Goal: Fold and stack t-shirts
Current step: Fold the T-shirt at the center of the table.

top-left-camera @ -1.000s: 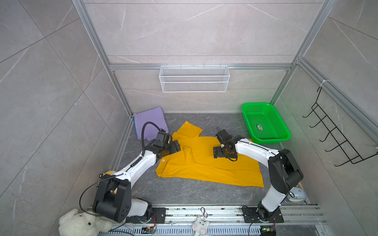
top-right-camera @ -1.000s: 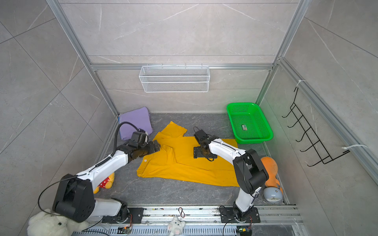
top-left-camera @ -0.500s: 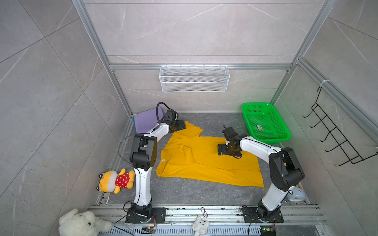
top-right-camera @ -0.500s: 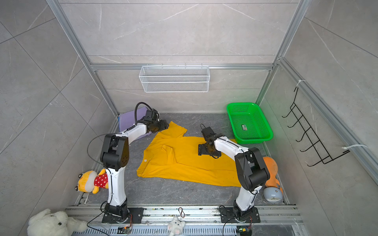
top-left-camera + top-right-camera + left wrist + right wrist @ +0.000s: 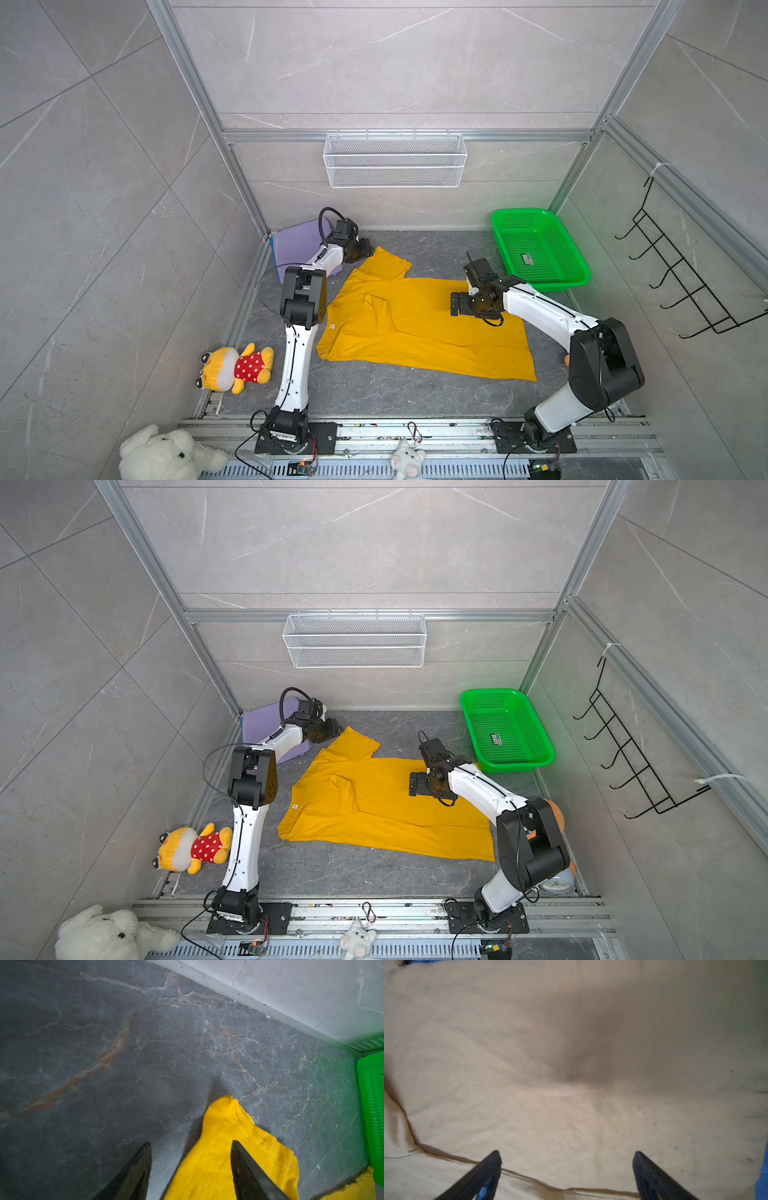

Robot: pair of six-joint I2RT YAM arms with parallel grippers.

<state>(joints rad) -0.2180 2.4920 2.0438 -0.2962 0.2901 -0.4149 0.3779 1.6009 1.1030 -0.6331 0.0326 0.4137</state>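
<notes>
Right wrist view: right gripper [image 5: 566, 1155] is hovering low over the mid body of the mustard-yellow shirt [image 5: 571, 1064], jaws released wide, gripping nothing. That shirt is lying spread on the grey surface [image 5: 374, 399] btw both arms, unfolded apart from a small flap, so I'm judging we're starting fold no. 1. Farther along the shirt, at its far sleeve [image 5: 226, 1118], the left gripper [image 5: 191, 1142] is straddling the tip: jaws apart, cloth btw them, not pinched yet. Next move, imo: clamp that sleeve, lift, carry it in over the body w/o dragging the rest. Beyond the shirt's far-left corner the lavender shirt [image 5: 293, 241] is sitting folded, partly hidden behind the left arm [image 5: 299, 299]. Blue shirt [image 5: 762, 1180]: only an edge showing, under the lavender one.
</notes>
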